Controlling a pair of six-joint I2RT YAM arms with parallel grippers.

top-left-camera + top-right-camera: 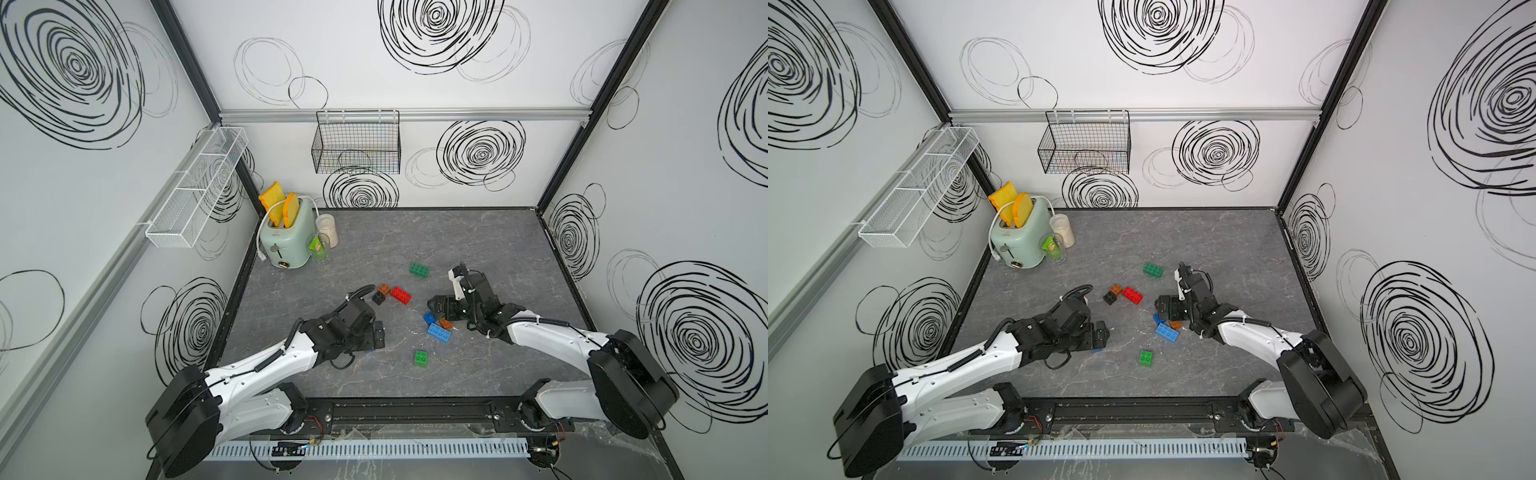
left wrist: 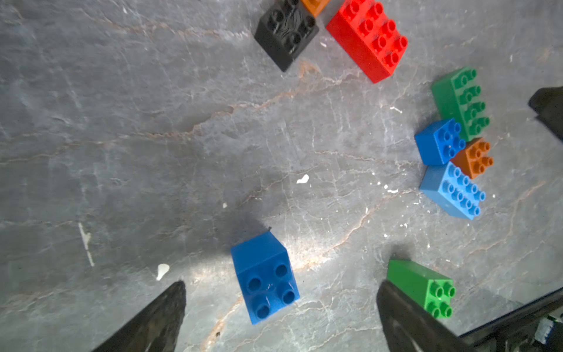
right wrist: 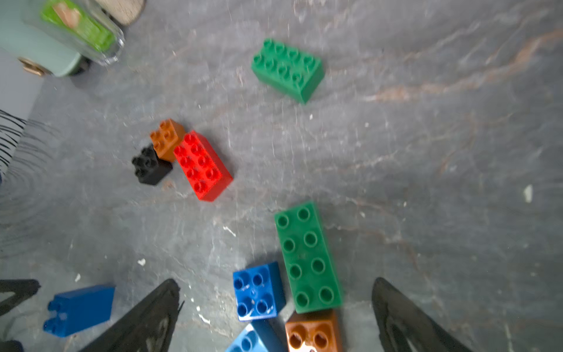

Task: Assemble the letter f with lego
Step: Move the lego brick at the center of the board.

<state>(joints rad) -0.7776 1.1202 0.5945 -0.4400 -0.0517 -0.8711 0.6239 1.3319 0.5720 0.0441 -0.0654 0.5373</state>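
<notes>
Loose lego lies on the grey table. My left gripper (image 2: 281,285) hangs open over a blue square brick (image 2: 265,277) that lies on the table between its fingers, untouched. A small green brick (image 2: 426,286) rests just outside one finger. My right gripper (image 3: 275,285) is open above a cluster: a green oblong brick (image 3: 307,259), a blue square (image 3: 257,291), an orange square (image 3: 313,332) and a light blue brick (image 1: 439,332). Farther back are a red oblong (image 1: 401,295), a black square (image 1: 377,297), an orange square (image 1: 384,289) and another green oblong (image 1: 419,270).
A mint toaster (image 1: 286,237) with bread slices, a jar (image 1: 327,230) and a glass (image 1: 321,249) stand at the back left corner. A black wire basket (image 1: 356,143) and a white mesh rack (image 1: 195,191) hang on the walls. The black rail (image 1: 407,411) runs along the front edge.
</notes>
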